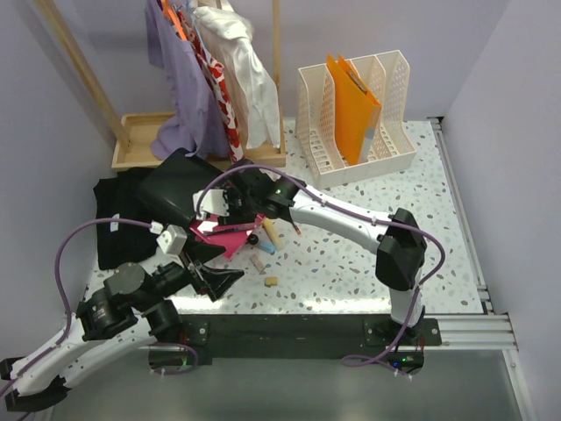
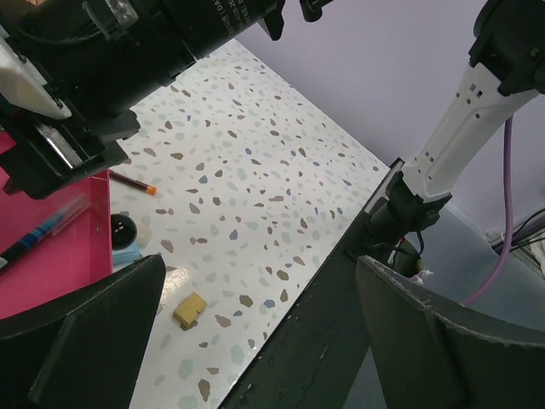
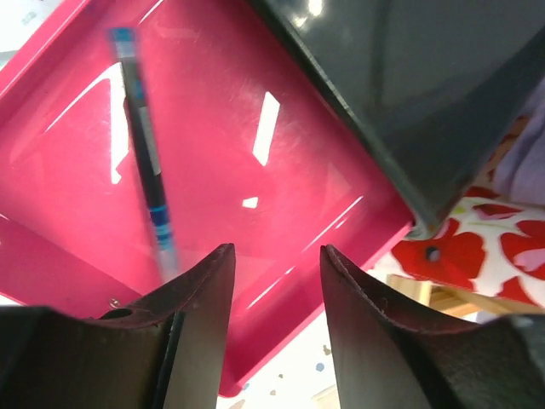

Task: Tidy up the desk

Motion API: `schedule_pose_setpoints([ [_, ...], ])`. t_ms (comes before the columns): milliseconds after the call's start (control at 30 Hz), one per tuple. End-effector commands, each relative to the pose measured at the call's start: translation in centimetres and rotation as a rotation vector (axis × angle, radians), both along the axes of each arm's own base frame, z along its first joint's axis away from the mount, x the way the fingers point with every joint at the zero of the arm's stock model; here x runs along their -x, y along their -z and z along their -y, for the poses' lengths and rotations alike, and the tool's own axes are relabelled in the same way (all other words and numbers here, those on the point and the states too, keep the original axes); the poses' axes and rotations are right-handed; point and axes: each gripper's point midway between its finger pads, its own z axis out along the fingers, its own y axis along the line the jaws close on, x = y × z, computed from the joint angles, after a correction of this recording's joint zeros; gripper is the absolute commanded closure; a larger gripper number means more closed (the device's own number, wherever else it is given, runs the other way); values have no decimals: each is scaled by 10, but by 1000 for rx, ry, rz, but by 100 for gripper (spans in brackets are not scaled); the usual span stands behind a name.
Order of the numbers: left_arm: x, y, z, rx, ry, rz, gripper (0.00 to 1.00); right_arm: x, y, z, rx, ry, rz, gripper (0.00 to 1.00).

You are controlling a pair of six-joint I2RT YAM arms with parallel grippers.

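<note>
The white speckled desk (image 1: 351, 237) holds a pink tray (image 1: 230, 239) at its left-middle. A blue pen (image 3: 145, 170) lies in the pink tray (image 3: 255, 145). My right gripper (image 1: 217, 209) hangs open and empty just above the tray; in the right wrist view it (image 3: 274, 264) frames the tray's corner. My left gripper (image 1: 221, 281) is open and empty near the front edge, well above the desk (image 2: 255, 170). A yellow eraser (image 2: 190, 308) lies between its fingers (image 2: 85, 341) in that view. The eraser also shows in the top view (image 1: 271, 281).
Loose items lie right of the tray: a red pencil (image 2: 132, 181), a small black-and-blue piece (image 2: 124, 234), a beige piece (image 1: 258, 261). A black folder (image 1: 175, 186) and black cloth (image 1: 118, 219) lie left. A file rack (image 1: 351, 114) holds orange folders. A wooden clothes stand (image 1: 140, 136) is behind.
</note>
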Motion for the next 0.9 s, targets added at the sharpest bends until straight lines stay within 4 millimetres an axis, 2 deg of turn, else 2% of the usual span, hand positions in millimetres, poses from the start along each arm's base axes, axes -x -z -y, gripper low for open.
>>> schedule_pose_setpoints([
  [0,-2,-12,-1,36,-6,46,0,2,-50,2,-129,55,33,50],
  [67,-1,-12,-1,36,-5,46,0,-1,-66,8,-174,120,36,46],
  [100,-2,-12,-1,35,-6,45,0,-3,-65,13,-182,154,33,43],
  [167,-1,-12,-1,37,-6,45,0,-10,-86,21,-274,249,34,37],
  [200,-1,-13,-1,40,-6,46,0,-13,-83,27,-285,269,17,36],
  [267,-1,-13,-1,39,-5,48,0,-11,-94,37,-348,310,-28,31],
  [300,-1,-12,-1,38,-3,47,0,-9,-88,42,-357,321,-61,30],
  [433,-1,-12,-1,36,-3,46,0,-24,-83,68,-482,459,-227,22],
  [533,-1,-11,0,35,-3,45,0,-38,-66,86,-531,571,-312,19],
  [667,-1,-12,0,35,-3,45,0,-57,-37,107,-536,772,-313,17],
  [700,-2,-10,1,30,-3,42,0,-60,-22,109,-532,835,-339,16],
  [867,-2,-11,1,30,-2,42,0,-78,28,128,-478,1030,-359,16],
])
